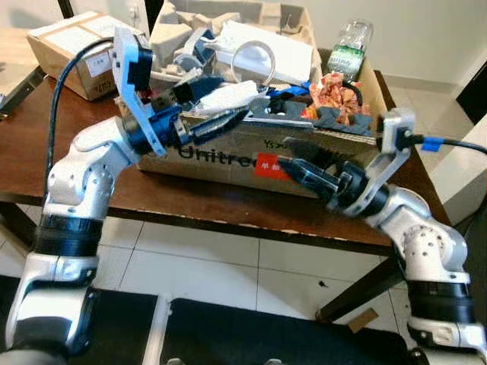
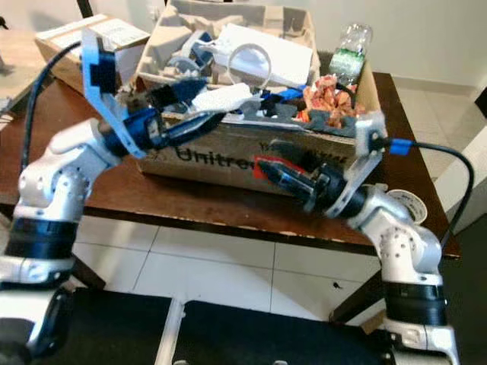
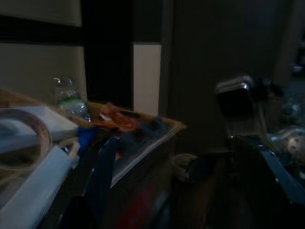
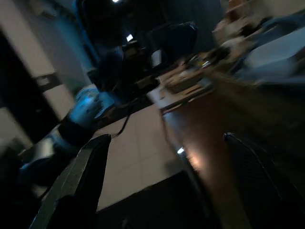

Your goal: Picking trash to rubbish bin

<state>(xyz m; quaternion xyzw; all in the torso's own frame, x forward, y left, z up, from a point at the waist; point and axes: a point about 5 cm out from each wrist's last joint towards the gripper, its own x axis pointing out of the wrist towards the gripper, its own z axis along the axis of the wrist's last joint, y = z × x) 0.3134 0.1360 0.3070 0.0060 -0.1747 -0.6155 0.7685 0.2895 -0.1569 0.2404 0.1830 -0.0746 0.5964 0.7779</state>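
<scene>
Left tool [image 1: 228, 120]: raised at the near rim of the cardboard box [image 1: 228, 156], black fingers spread wide apart in the air, short of the box's front flap. They pinch nothing.

Right tool [image 1: 293, 163]: fingers spread apart, tips in the air, well in front of the box's front face, holding nothing.

Cardboard box: stands on the dark wooden worktop [image 1: 190, 198], near its front edge, serving as the bin; already heaped.

Contents and trash, by the head view's clock with the box centre as hub:
- white flat carton [image 1: 281, 57], with a clear tape ring [image 1: 253, 59] leaning on it, 12 o'clock.
- crumpled orange wrapper [image 1: 335, 91], 3 o'clock, on grey foam.
- white and blue scraps [image 1: 228, 95], 9 o'clock, just past the left tool.
- plastic bottle [image 1: 351, 47], 1 o'clock, just inside the box's far corner.

Elsewhere: small taped parcel [image 1: 72, 49], 10 o'clock, well apart on the worktop.

Step in hand, as judged: drawing both tools, open and empty, back from the box. The next move calls for drawing both arms further back from the flap.

Room: the worktop's front edge runs just beneath both wrists; open tiled floor [image 1: 213, 266] below; the box wall blocks forward travel, so the free way is up and back.
</scene>
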